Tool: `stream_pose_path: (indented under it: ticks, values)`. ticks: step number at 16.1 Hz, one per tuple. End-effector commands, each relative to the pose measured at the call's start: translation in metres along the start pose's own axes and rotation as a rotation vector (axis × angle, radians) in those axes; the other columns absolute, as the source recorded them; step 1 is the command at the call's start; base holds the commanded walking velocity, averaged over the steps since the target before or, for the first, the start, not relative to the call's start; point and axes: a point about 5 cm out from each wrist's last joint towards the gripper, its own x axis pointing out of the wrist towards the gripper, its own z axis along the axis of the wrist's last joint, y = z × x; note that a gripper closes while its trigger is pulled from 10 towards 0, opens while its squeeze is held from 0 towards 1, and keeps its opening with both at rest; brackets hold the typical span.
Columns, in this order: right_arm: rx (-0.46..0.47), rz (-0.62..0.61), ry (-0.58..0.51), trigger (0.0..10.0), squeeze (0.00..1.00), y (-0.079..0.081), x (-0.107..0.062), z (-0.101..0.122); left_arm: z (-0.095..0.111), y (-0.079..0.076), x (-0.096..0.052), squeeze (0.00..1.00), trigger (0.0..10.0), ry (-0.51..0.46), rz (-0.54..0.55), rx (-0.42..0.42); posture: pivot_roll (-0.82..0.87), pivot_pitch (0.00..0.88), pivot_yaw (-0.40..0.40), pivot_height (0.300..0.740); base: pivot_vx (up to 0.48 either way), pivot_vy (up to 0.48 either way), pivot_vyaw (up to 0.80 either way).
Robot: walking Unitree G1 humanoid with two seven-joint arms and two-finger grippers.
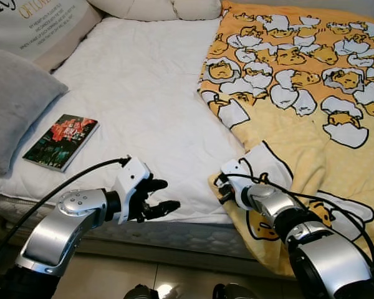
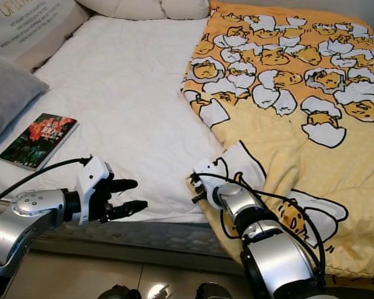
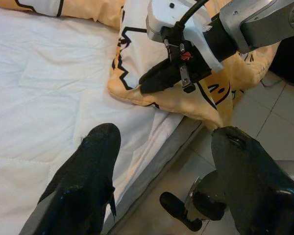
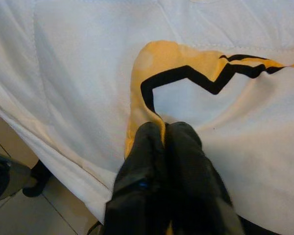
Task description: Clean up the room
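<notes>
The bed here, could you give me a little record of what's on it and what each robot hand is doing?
bed: white quilted mattress
blanket: yellow cartoon-egg blanket covering the robot's right half of the bed
book: lies flat near the left edge, beside a grey pillow
right hand: shut on the blanket's near corner
left hand: open, hovering at the bed's front edge, holding nothing

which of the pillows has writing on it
The beige pillow at the bed's far left corner carries printed text. The grey pillow beside the book and the white pillows at the head are plain.
</notes>
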Motion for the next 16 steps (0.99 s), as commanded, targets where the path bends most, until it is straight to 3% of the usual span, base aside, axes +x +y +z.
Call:
stream_pose_path:
  ticks: [1, 6, 7, 8, 10, 12, 14, 15, 16]
  values:
    - [0.013, 0.01, 0.004, 0.0, 0.0, 0.002, 0.001, -0.004, 0.001, -0.001, 0.0, 0.0, 10.0, 0.009, -0.012, 0.002, 0.0, 0.068, 0.028, 0.74, 0.0, 0.0, 0.0]
    - [0.07, 0.077, -0.053, 0.0, 0.0, 0.009, 0.002, 0.0, 0.002, 0.001, 0.0, 0.0, 10.0, -0.001, -0.004, -0.005, 0.0, 0.071, 0.026, 0.74, 0.0, 0.0, 0.0]
    - [0.156, 0.19, -0.155, 0.0, 0.0, 0.019, 0.003, 0.012, 0.004, 0.003, -0.001, 0.0, 10.0, -0.012, 0.008, -0.007, 0.0, 0.073, 0.023, 0.74, 0.0, 0.0, 0.0]
    - [0.164, 0.231, -0.182, 0.0, 0.0, 0.023, 0.003, 0.016, 0.005, 0.003, -0.001, 0.0, 10.0, -0.016, 0.01, -0.008, 0.0, 0.073, 0.023, 0.74, 0.0, 0.0, 0.0]
    - [0.169, 0.469, -0.317, 0.0, 0.0, 0.042, -0.002, 0.03, 0.008, 0.004, -0.003, 0.0, 10.0, -0.041, 0.019, -0.018, 0.0, 0.08, 0.016, 0.74, 0.0, 0.0, 0.0]
    - [0.112, 0.587, -0.336, 0.0, 0.0, 0.055, -0.006, 0.028, 0.008, 0.004, -0.005, 0.0, 10.0, -0.041, 0.022, -0.021, -0.01, 0.083, 0.016, 0.74, 0.0, 0.0, 0.0]
    - [0.056, 0.482, -0.299, 0.0, 0.0, 0.05, -0.003, 0.021, 0.007, 0.004, -0.005, 0.0, 10.0, -0.04, 0.024, -0.023, -0.01, 0.086, 0.015, 0.74, 0.0, 0.0, 0.0]
    - [0.005, 0.271, -0.241, 10.0, 0.0, 0.033, 0.0, 0.015, 0.007, 0.005, -0.005, 0.0, 10.0, -0.041, 0.026, -0.026, -0.01, 0.094, 0.016, 0.74, 0.0, 0.0, 0.0]
    - [-0.04, 0.134, -0.201, 10.0, 0.0, 0.019, 0.0, 0.012, 0.007, 0.005, -0.005, 0.0, 10.0, -0.04, 0.027, -0.028, -0.01, 0.095, 0.017, 0.74, 0.0, 0.0, 0.0]
